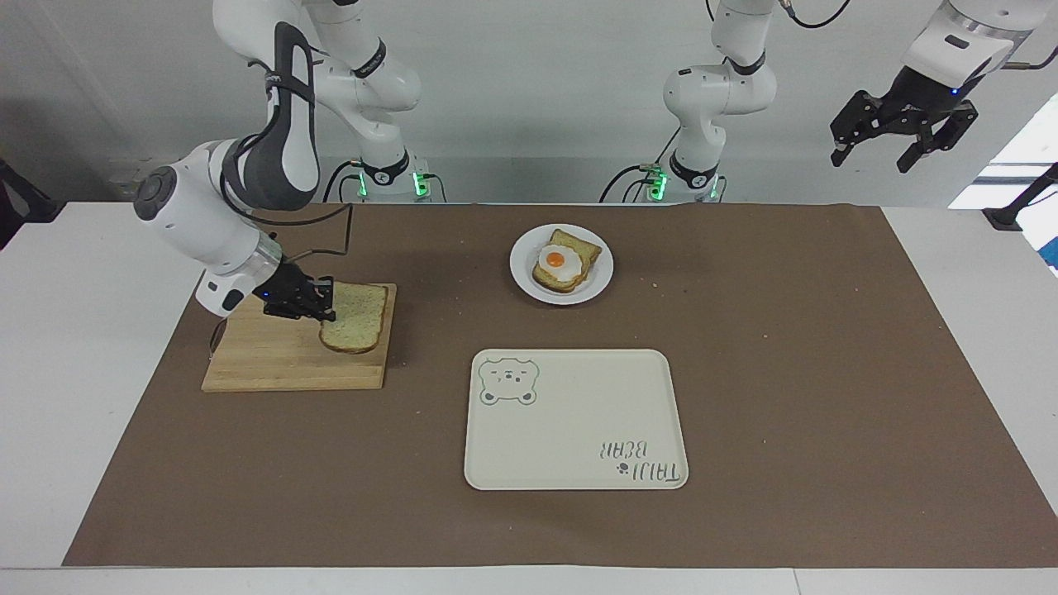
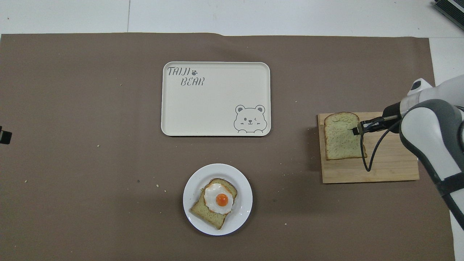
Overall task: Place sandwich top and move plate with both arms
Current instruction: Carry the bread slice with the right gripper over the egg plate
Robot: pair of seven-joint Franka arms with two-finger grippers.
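- Right gripper [image 1: 324,307] had the bread [image 1: 355,327] pinched by its edge, lifted over the board [image 1: 273,364].
- Left gripper [image 1: 899,140] hung spread wide, waiting off the table's end.
- Plate [image 1: 525,277] sat near the robots.

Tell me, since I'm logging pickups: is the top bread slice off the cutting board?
Off: the right gripper holds the bread slice lifted above the cutting board.
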